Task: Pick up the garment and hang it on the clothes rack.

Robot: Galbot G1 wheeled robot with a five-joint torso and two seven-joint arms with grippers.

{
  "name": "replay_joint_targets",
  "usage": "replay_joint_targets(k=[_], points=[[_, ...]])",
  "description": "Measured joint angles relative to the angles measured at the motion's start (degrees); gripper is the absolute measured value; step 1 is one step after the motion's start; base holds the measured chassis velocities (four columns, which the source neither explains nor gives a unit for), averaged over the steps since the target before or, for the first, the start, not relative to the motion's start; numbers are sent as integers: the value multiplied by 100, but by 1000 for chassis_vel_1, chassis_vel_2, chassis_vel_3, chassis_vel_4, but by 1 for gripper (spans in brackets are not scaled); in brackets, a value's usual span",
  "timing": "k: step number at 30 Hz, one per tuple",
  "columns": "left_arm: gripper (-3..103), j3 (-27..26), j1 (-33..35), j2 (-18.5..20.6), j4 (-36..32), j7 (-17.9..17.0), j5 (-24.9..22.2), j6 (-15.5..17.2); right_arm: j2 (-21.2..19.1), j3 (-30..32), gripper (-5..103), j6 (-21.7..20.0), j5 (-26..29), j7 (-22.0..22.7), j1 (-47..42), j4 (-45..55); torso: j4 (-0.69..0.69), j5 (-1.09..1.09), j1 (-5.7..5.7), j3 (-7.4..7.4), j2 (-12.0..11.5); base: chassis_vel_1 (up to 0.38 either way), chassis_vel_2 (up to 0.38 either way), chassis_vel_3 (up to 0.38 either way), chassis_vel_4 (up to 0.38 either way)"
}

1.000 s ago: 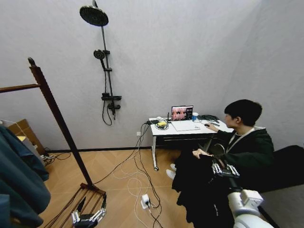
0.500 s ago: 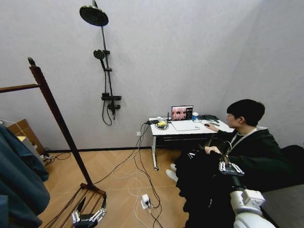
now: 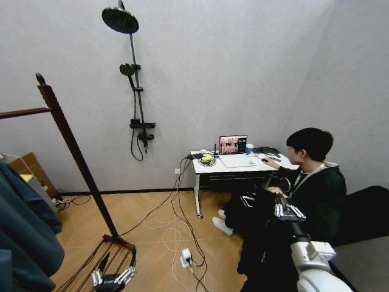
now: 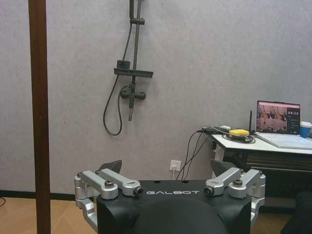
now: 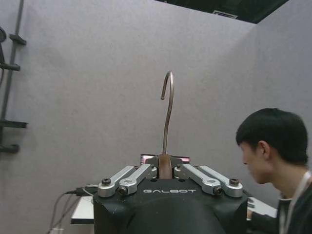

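Since the earlier frames the black garment had swung and gathered a little nearer the right arm, and the seated person beside it had shifted back, while the camera and the rest of the room kept their places. The clothes rack stood at the robot's left on the wooden floor, one knob-topped post leaning across the view with its bar running off the edge and the slatted shelf at its foot; a teal-blue shirt hung at the near left. The garment hung low on the right, well apart from the rack, draped in front of the person by the white table at the far wall. The right tool was clamped on the neck of the hanger, with the metal hook standing upright between its fingers. The left tool waited low near the rack's foot, jaws spread wide and holding nothing. Judging from this, the garment was picked up but the carry to the bar was all to come. The long cloth could drag over the floor cables or catch on the person's lap, and any such tug might twist the thin hook in the grip, so that it met the bar askew and slipped off.
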Motion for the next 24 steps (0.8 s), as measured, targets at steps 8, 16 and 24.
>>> replay_joint_targets(k=[8, 16, 24], points=[[100, 0, 0, 0, 0, 0, 0, 0, -321, -126, 10, 72, 737, -389, 462, -33, 1, -1, 0, 0, 0, 0, 0, 0, 0], [100, 0, 0, 0, 0, 0, 0, 0, -262, -303, 10, 29, 898, -436, 670, -137, 0, 0, 0, 0, 0, 0, 0, 0, 0], [100, 0, 0, 0, 0, 0, 0, 0, -229, -471, 10, 31, 882, -516, 698, -143, 0, 0, 0, 0, 0, 41, 38, 41, 46]])
